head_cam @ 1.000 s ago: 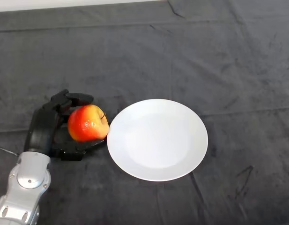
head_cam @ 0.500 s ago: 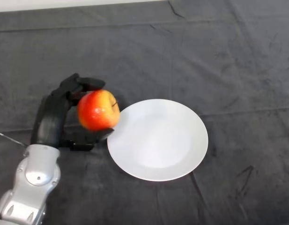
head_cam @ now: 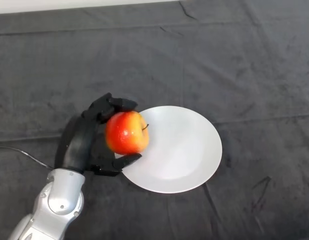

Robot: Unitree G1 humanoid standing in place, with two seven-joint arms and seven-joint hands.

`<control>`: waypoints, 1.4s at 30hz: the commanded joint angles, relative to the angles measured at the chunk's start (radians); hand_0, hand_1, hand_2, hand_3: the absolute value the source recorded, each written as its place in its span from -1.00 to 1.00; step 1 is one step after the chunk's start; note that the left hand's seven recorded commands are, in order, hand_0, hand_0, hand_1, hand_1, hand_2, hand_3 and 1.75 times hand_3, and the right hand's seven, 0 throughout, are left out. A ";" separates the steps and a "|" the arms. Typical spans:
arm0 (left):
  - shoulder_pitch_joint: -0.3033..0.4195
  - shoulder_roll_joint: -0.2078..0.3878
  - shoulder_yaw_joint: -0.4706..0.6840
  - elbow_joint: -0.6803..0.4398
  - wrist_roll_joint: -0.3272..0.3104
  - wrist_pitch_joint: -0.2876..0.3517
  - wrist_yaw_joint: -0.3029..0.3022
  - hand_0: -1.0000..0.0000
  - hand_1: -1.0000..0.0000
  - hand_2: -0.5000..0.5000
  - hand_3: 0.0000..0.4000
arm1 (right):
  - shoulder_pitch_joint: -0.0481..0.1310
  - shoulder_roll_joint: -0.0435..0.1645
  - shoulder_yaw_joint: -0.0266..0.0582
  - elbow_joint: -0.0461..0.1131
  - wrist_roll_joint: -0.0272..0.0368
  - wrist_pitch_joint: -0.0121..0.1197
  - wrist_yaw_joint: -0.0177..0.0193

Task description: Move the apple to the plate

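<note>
Apple (head_cam: 126, 132): red with a yellow-orange patch on top, short dark stem pointing toward the robot's right. It is gripped in the hand and sits over the left edge of the plate, overlapping the rim as seen from above. Whether it touches the plate cannot be told.

Left hand (head_cam: 83, 142): black, curled round the apple; fingers (head_cam: 116, 103) wrap its far side and the thumb (head_cam: 125, 161) lies along its near side, the tip over the plate's rim. The silver-grey forearm comes in from the lower left corner.

Plate (head_cam: 194, 145): white, round, flat on the cloth at the middle of the view. Its surface holds nothing apart from the area covered by the apple and thumb at the left edge.

Cloth (head_cam: 234, 60): dark grey, creased, covering the table; a pale strip of background shows along the top left edge.

Change from one second ago: the apple was then just left of the plate, clear of its rim. The hand has carried it rightward in stages, and it now overlaps the rim.

Change in plate: none; same spot in all frames.

Change in grip: none; the hand stays closed round the fruit throughout.
</note>
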 commanded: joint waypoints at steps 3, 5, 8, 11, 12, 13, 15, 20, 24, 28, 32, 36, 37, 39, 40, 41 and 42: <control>0.024 0.020 -0.048 -0.071 -0.007 -0.032 -0.008 -1.00 -1.00 0.00 1.00 | -0.043 -0.018 0.0093 -0.032 0.0040 -0.004 0.0131; 0.024 0.021 -0.060 -0.071 -0.007 -0.037 -0.009 -1.00 -1.00 0.00 1.00 | -0.043 -0.018 0.0093 -0.032 0.0040 -0.004 0.0132; 0.022 0.023 -0.075 -0.065 -0.008 -0.048 -0.011 -1.00 -1.00 0.00 1.00 | -0.043 -0.018 0.0093 -0.032 0.0040 -0.004 0.0132; 0.017 0.027 -0.086 -0.059 -0.012 -0.058 -0.017 -1.00 -1.00 0.00 1.00 | -0.043 -0.018 0.0093 -0.032 0.0040 -0.004 0.0132; 0.015 0.029 -0.088 -0.056 -0.013 -0.060 -0.019 -1.00 -1.00 0.00 1.00 | -0.043 -0.018 0.0093 -0.032 0.0040 -0.004 0.0132; 0.012 0.031 -0.090 -0.052 -0.015 -0.065 -0.021 -1.00 -0.73 -0.14 1.00 | -0.043 -0.018 0.0093 -0.032 0.0040 -0.004 0.0132; 0.007 0.034 -0.093 -0.042 -0.017 -0.072 -0.025 -1.00 -0.10 -0.45 1.00 | -0.043 -0.018 0.0094 -0.032 0.0040 -0.004 0.0132; -0.001 0.040 -0.098 -0.024 -0.015 -0.082 -0.026 -0.36 1.00 -0.68 0.36 | -0.043 -0.018 0.0094 -0.032 0.0040 -0.004 0.0132; -0.005 0.044 -0.100 -0.019 -0.009 -0.081 -0.021 1.00 1.00 0.00 -1.00 | -0.043 -0.018 0.0094 -0.032 0.0039 -0.004 0.0132; -0.009 0.048 -0.096 -0.023 -0.004 -0.075 -0.016 1.00 1.00 0.00 -1.00 | -0.043 -0.018 0.0094 -0.032 0.0039 -0.004 0.0132; -0.014 0.054 -0.085 -0.031 -0.002 -0.071 -0.008 1.00 1.00 0.00 -1.00 | -0.043 -0.018 0.0094 -0.032 0.0039 -0.004 0.0132; -0.019 0.065 -0.060 -0.042 -0.004 -0.075 0.003 1.00 1.00 0.00 -1.00 | -0.043 -0.018 0.0094 -0.032 0.0039 -0.004 0.0132; -0.020 0.067 -0.053 -0.043 -0.005 -0.078 0.007 1.00 1.00 0.00 -1.00 | -0.043 -0.018 0.0094 -0.032 0.0039 -0.004 0.0132; -0.022 0.074 -0.034 -0.045 -0.009 -0.085 0.016 1.00 1.00 0.00 -1.00 | -0.043 -0.018 0.0094 -0.032 0.0039 -0.004 0.0132; -0.023 0.076 -0.025 -0.044 -0.011 -0.089 0.020 1.00 1.00 0.00 -1.00 | -0.043 -0.018 0.0094 -0.032 0.0039 -0.004 0.0132; -0.024 0.079 -0.016 -0.044 -0.012 -0.094 0.025 1.00 1.00 0.00 -1.00 | -0.043 -0.018 0.0094 -0.032 0.0039 -0.004 0.0132; -0.025 0.083 -0.002 -0.043 -0.016 -0.100 0.031 1.00 1.00 0.00 -1.00 | -0.043 -0.018 0.0094 -0.032 0.0039 -0.004 0.0132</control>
